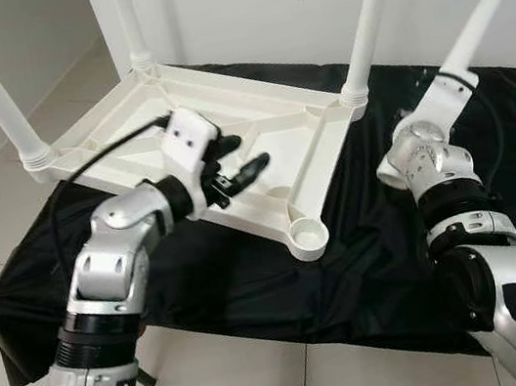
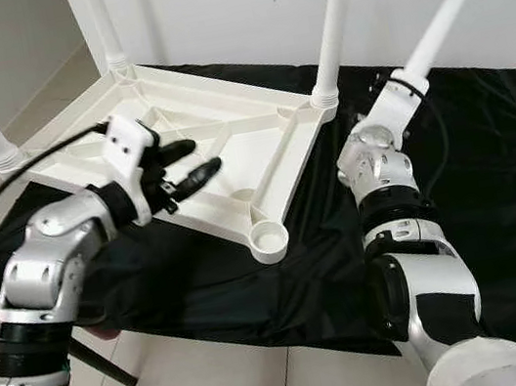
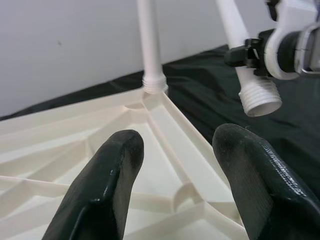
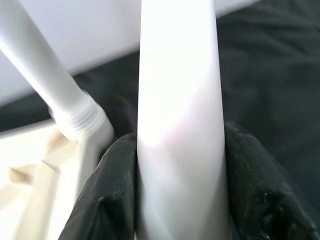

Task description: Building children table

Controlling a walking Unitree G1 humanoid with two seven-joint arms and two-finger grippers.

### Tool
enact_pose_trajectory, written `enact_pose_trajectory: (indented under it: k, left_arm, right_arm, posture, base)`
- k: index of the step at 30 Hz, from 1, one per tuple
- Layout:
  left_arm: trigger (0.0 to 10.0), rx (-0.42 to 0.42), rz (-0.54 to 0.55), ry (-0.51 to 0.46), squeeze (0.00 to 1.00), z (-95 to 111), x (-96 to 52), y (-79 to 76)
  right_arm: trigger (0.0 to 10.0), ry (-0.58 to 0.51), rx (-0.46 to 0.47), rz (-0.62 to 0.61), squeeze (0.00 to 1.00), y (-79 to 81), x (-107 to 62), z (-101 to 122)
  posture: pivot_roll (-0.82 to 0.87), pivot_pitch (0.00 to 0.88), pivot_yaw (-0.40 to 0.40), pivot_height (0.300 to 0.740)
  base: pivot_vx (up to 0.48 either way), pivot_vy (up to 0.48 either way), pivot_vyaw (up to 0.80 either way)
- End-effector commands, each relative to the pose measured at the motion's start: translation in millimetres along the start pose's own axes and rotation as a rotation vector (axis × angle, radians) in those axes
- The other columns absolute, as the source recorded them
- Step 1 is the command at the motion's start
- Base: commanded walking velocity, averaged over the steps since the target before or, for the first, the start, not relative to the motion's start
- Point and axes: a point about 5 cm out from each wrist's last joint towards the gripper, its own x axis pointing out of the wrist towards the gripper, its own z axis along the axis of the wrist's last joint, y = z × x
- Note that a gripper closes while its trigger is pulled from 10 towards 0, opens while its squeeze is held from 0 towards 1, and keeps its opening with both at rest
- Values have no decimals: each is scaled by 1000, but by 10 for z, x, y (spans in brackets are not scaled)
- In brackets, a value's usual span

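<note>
White plastic threaded table leg [image 1: 476, 18] clamped in right gripper [image 4: 175, 190], tilted upright; empty corner socket [image 1: 309, 235] of upturned white plastic tabletop [image 1: 259, 138] lies toward robot's left, below. Left gripper [image 1: 239, 169] spread wide, empty, over tabletop.

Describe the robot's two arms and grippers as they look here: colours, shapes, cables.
Both arms are built of rounded silver segments joined by black rings. The left gripper has two long black fingers with rounded, slightly scuffed tips, behind a white boxy wrist housing with two small dark holes; a black cable loops from it back along the arm. The right gripper has the same black fingers and a thin black cable.
</note>
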Motion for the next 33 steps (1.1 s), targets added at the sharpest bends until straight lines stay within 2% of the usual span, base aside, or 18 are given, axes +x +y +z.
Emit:
enact_pose_trajectory:
  k: [1, 3, 6, 7, 8, 9, 15, 16, 17, 25, 30, 31, 32, 33]
  left_arm:
    - [10000, -4, -15, -15, 0, 18, 5, 25]
    - [10000, -11, -10, -21, 0, 22, 5, 50]
    - [10000, -36, 42, -38, 0, 15, 6, 143]
    - [10000, -36, 42, -38, 0, 15, 6, 143]
    - [10000, -57, 67, -57, 0, 34, 5, 186]
    - [10000, -60, 72, -66, 0, 48, 4, 197]
    - [10000, -76, 67, -70, 0, 68, 1, 210]
    - [10000, -83, 60, -72, 973, 79, 0, 208]
    - [10000, -98, 41, -81, 1000, 92, 1, 191]
    - [10000, -145, -15, -117, 1000, 139, 9, 138]
    - [10000, -159, -50, -123, 1000, 145, 24, 102]
    - [10000, -170, -66, -127, 894, 152, 42, 82]
    - [10000, -184, -83, -139, 0, 175, 63, 62]
    - [10000, -184, -83, -139, 0, 175, 63, 62]
  right_arm:
    - [10000, -40, 3, 52, 0, -13, -11, 5]
    - [10000, -68, -16, 82, 0, -17, -18, 0]
    - [10000, -173, -37, 205, 0, -36, -69, -2]
    - [10000, -173, -37, 205, 0, -36, -69, -2]
    - [10000, -234, -25, 299, 0, -30, -117, 16]
    - [10000, -249, -18, 328, 0, -26, -133, 22]
    - [10000, -311, -14, 400, 0, -18, -182, 54]
    - [10000, -328, 3, 433, 0, -16, -203, 66]
    - [10000, -357, 15, 489, 0, 0, -240, 89]
    - [10000, -452, 13, 610, 0, 40, -349, 156]
    - [10000, -475, 8, 660, 0, 55, -377, 154]
    - [10000, -478, 4, 691, 0, 79, -394, 150]
    - [10000, -482, 1, 738, 0, 113, -419, 143]
    - [10000, -482, 1, 738, 0, 113, -419, 143]
  posture:
    - [12, 0, -42, 740]
    - [11, 0, -42, 740]
    - [10, 0, -42, 740]
    - [10, 0, -42, 740]
    - [11, 0, -44, 740]
    - [11, 0, -44, 740]
    - [13, 0, -45, 740]
    - [13, 0, -45, 740]
    - [13, 0, -45, 740]
    - [9, 0, -48, 740]
    - [10, 0, -48, 740]
    - [10, 0, -49, 740]
    - [13, 0, -50, 740]
    - [13, 0, -50, 740]
  base:
    - [0, 0, 0]
    - [0, 0, 0]
    - [0, 0, 0]
    - [0, 0, 0]
    - [0, 0, 0]
    - [0, 0, 0]
    - [0, 0, 0]
    - [0, 0, 0]
    - [0, 0, 0]
    - [0, 0, 0]
    - [0, 0, 0]
    - [0, 0, 0]
    - [0, 0, 0]
    - [0, 0, 0]
